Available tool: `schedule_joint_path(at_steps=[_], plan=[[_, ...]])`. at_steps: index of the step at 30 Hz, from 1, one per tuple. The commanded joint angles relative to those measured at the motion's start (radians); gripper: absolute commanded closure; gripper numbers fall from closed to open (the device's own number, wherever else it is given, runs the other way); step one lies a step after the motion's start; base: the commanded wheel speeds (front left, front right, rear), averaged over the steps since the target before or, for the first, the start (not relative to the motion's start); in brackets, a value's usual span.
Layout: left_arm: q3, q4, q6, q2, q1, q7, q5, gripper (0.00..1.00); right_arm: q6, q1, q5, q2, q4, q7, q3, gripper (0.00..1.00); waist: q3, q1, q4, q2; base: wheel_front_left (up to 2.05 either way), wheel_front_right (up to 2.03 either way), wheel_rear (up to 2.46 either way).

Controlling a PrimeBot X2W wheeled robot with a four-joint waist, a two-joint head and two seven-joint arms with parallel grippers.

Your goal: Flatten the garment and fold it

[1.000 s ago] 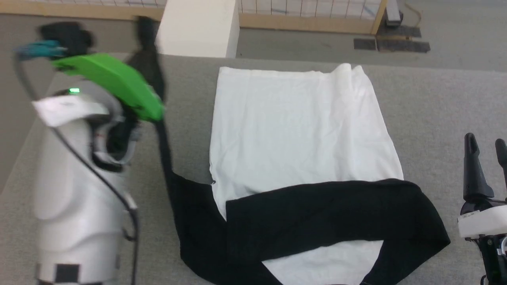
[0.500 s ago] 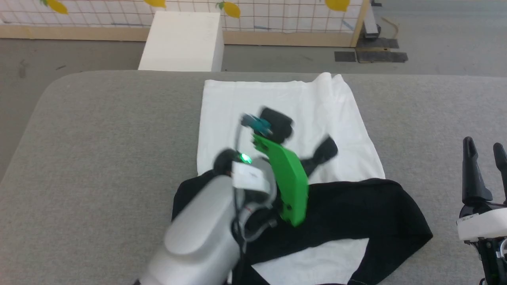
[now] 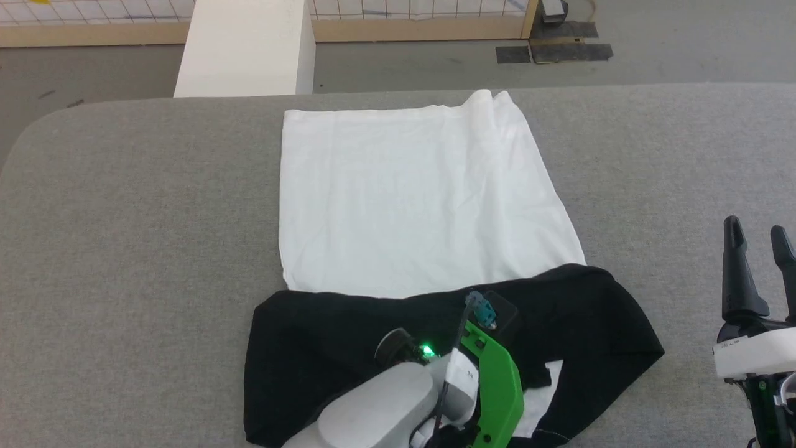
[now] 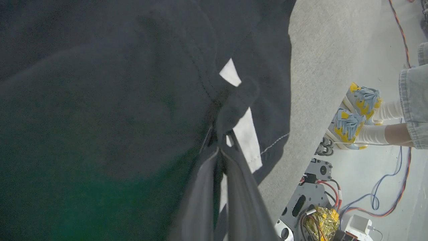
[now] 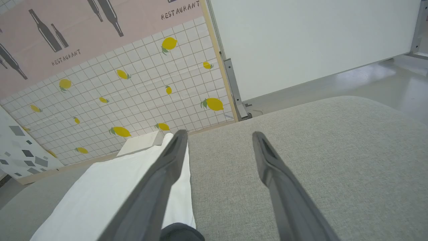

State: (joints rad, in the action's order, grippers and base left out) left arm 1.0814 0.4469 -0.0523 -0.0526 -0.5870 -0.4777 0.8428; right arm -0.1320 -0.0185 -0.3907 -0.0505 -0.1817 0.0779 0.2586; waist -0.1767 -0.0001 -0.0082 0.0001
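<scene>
The garment (image 3: 410, 199) lies on the grey table (image 3: 124, 218), its white body panel spread flat toward the far edge. Its black sleeves and sides (image 3: 323, 348) are folded across the near end, with a small white patch showing. My left arm (image 3: 485, 379) hangs over this black part. In the left wrist view my left gripper (image 4: 220, 140) is shut on a bunched fold of the garment's black fabric (image 4: 100, 100). My right gripper (image 3: 755, 239) stands open over bare table to the garment's right, its fingers (image 5: 167, 160) spread wide and touching nothing.
A white box (image 3: 249, 43) stands on the floor beyond the table's far edge. A person's feet in blue-and-yellow sneakers (image 4: 354, 113) stand by the table's near side, beside the robot's base and cables (image 4: 317, 207). A lemon-patterned tiled wall (image 5: 133, 93) is behind.
My left arm has swung from the far left across the white panel down to the near end, carrying the black sleeve onto the black band. The camera has shifted. The right gripper stays put.
</scene>
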Motion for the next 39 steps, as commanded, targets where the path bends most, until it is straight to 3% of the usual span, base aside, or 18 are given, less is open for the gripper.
schedule_joint_path(at_steps=[1,2,3,9,14,17,23,30,35,39], plan=[[0.015,0.007,-0.005,0.002,-0.009,-0.002,0.013,0.99,0.001,-0.010,-0.009,0.000,0.003,-0.009,-0.002,0.00,-0.004,0.0001,-0.004,-0.0001,0.00,0.00,0.00],[0.022,0.010,-0.009,0.002,-0.010,-0.003,0.034,0.44,0.001,-0.010,-0.009,0.000,0.006,-0.010,-0.003,0.00,-0.003,0.0001,-0.004,-0.0001,0.00,0.00,0.00],[0.027,0.010,-0.009,0.002,-0.016,0.004,0.043,0.00,0.001,-0.010,-0.009,0.000,0.008,-0.010,-0.004,0.00,-0.002,0.0001,-0.003,-0.0001,0.00,0.00,0.00],[0.017,-0.005,0.001,0.002,-0.064,-0.022,0.154,0.00,0.001,-0.003,-0.009,0.000,0.023,-0.015,-0.003,0.00,0.026,0.0001,0.011,-0.0001,0.00,0.00,0.00],[-0.108,-0.059,0.014,0.002,-0.109,0.041,0.279,0.00,0.001,0.006,-0.004,0.000,0.023,-0.005,0.000,0.00,0.060,0.0001,0.028,-0.0001,0.00,0.00,0.00],[-0.205,-0.057,0.031,-0.010,-0.149,0.144,0.282,0.00,0.001,0.011,-0.002,0.000,0.022,0.007,-0.004,0.00,0.077,0.0001,0.038,-0.0001,0.00,0.00,0.00],[-0.365,-0.019,0.063,-0.102,-0.183,0.414,0.217,0.00,0.001,0.005,0.004,0.000,0.023,0.033,-0.024,0.00,0.084,0.0001,0.048,-0.0001,0.00,0.00,0.00],[-0.464,0.020,0.112,-0.263,-0.166,0.655,0.105,0.00,0.001,-0.008,0.014,0.000,0.020,0.056,-0.036,0.00,0.065,0.0001,0.060,-0.0001,0.00,0.00,0.00],[-0.512,-0.018,0.140,-0.371,-0.102,0.730,0.012,0.00,0.001,-0.025,0.028,0.000,0.028,0.091,-0.039,0.00,0.038,0.0001,0.065,-0.0001,0.00,0.00,0.00],[-0.615,-0.126,0.150,-0.409,-0.018,0.739,-0.064,0.00,0.001,-0.069,0.052,-0.002,0.029,0.129,-0.039,0.00,-0.006,0.0001,0.068,-0.0001,0.00,0.00,0.00]])
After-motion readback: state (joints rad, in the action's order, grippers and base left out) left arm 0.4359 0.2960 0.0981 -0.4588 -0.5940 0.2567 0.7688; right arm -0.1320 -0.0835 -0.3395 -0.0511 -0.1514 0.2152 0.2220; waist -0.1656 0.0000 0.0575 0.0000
